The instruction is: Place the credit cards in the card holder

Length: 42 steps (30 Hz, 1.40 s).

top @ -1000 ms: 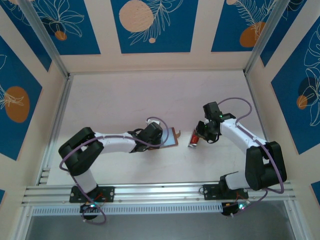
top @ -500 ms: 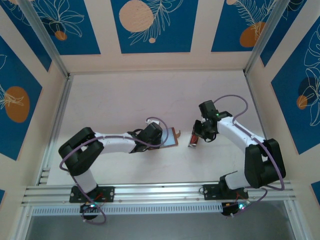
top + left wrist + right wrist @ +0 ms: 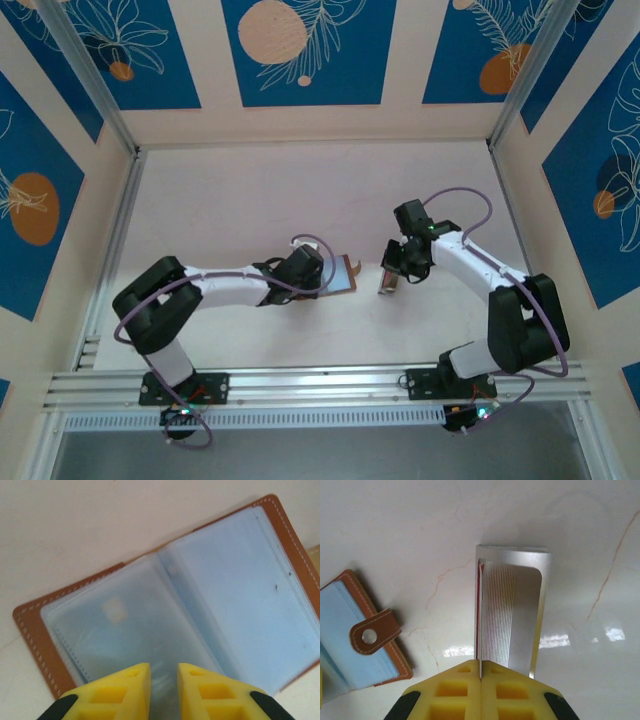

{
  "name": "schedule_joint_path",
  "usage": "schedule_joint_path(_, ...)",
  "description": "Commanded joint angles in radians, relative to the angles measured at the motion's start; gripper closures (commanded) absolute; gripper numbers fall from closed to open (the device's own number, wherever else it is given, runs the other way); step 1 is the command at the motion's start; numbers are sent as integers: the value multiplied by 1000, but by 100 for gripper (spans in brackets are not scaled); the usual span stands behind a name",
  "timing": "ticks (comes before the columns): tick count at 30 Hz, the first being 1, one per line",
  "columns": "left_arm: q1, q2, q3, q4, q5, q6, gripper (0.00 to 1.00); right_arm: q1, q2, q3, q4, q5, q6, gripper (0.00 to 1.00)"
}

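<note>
From above, you see the card holder [image 3: 343,274] open at the left gripper [image 3: 322,277]. The credit cards [image 3: 386,284] sit under the right gripper [image 3: 391,272].

In the left wrist view, the fingers are slightly open over the card holder, and its clear pockets [image 3: 125,625] face up.

In the right wrist view, the fingers are pressed together on the thin edge of the credit cards, whose long axis points forward. The card holder lies to the left, so you should carry them leftwards.
</note>
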Motion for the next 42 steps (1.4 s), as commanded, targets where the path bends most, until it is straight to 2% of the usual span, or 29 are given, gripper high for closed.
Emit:
schedule_joint_path(1, -4, -69, -4, -134, 21, 7, 77, 34, -66, 48, -44, 3, -18, 100)
schedule_joint_path(7, 13, -139, 29, -208, -23, 22, 75, 147, -55, 106, -12, -32, -56, 100)
schedule_joint_path(17, 68, -53, 79, -213, -13, 52, 76, 261, 73, 149, 207, -189, -126, 100)
schedule_joint_path(26, 78, 12, 39, -192, -18, 65, 79, 280, 138, 104, 370, -264, -157, 100)
schedule_joint_path(42, 78, 19, -21, -218, -58, 46, 82, 284, 277, 79, 508, -280, -157, 100)
